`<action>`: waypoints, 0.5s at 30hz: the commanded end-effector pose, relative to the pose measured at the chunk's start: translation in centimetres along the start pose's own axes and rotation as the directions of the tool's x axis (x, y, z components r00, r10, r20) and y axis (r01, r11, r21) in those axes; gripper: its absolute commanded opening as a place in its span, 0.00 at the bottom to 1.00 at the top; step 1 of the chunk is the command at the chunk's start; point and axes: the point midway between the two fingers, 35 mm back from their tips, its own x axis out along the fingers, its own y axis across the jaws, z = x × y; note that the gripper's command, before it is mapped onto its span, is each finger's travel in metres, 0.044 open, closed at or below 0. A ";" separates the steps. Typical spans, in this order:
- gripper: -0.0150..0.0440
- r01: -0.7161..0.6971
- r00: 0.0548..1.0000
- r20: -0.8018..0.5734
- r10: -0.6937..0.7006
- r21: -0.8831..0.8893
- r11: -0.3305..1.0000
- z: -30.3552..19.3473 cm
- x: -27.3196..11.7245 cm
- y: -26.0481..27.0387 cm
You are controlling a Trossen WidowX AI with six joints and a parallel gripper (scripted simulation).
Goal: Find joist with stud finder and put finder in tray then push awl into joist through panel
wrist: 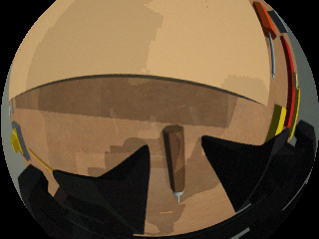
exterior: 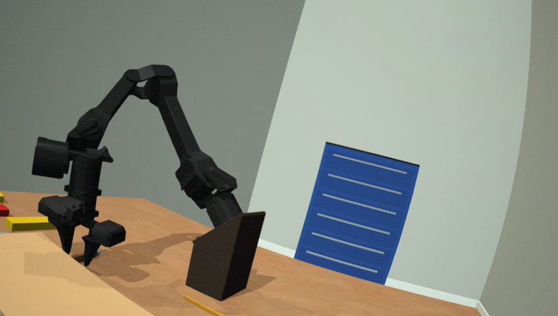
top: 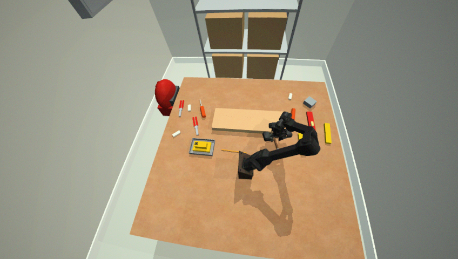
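Observation:
The yellow stud finder (top: 201,146) (wrist: 15,141) sits in the grey tray (top: 213,147), left of the arm base. The awl (top: 276,144) (exterior: 100,251) (wrist: 174,159) lies on the table just in front of the panel's right part, its brown handle toward the panel and its metal tip away from it. My gripper (top: 275,138) (exterior: 77,259) (wrist: 175,145) points down over the awl. Its fingers stand partly open on either side of the handle, with gaps visible in the wrist view. The pale floor panel (top: 237,120) (exterior: 39,289) (wrist: 199,45) lies flat. The joist is hidden.
A pencil (top: 229,150) lies beside the arm base. An orange screwdriver (top: 293,114) (wrist: 265,20), a red tool (top: 310,118) and a yellow bar (top: 327,133) lie to the right. Red-handled tools and another screwdriver (top: 202,111) lie left of the panel.

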 end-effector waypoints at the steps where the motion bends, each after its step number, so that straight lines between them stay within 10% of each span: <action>1: 0.47 -0.003 1.000 0.002 0.003 -0.004 1.000 0.0 0.1 0.1; 15: 0.25 -0.009 1.000 0.004 0.009 -0.002 1.000 0.3 -1.3 0.1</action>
